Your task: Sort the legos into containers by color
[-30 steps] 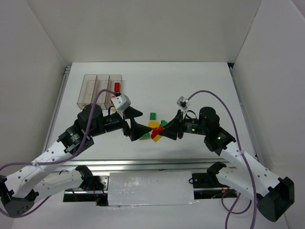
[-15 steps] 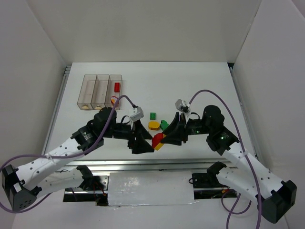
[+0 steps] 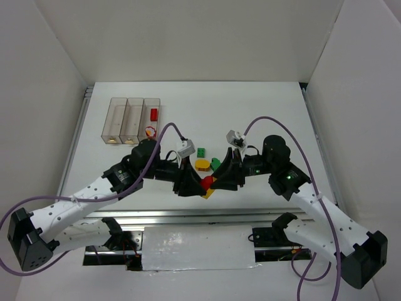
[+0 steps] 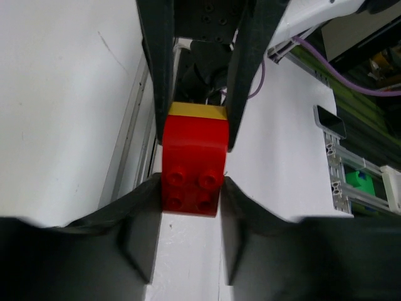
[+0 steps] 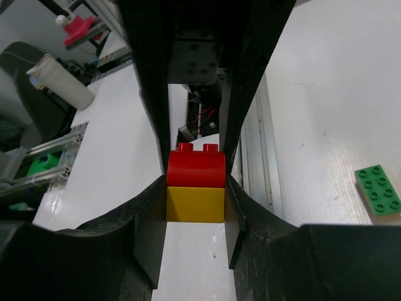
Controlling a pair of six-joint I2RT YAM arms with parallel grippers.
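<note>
Red brick (image 4: pixel 191 153) stuck on yellow brick (image 5: pixel 195 207), well right of containers (image 3: pixel 132 118), nearer the arms. Left gripper (image 4: pixel 191 188) clamps red, right gripper (image 5: pixel 195 191) clamps yellow. Pull straight apart, grips firm.

A white table (image 3: pixel 263 110) is lying between white enclosure walls (image 3: pixel 188 37). An aluminium rail (image 3: pixel 188 216) is running along its near edge, a silver panel (image 3: pixel 197 248) sitting below it.

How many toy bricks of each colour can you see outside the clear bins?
Red: 1, the red brick
Yellow: 2, the rounded yellow brick and the yellow block stuck to the red
Green: 3, green bricks and
Total: 6
</note>
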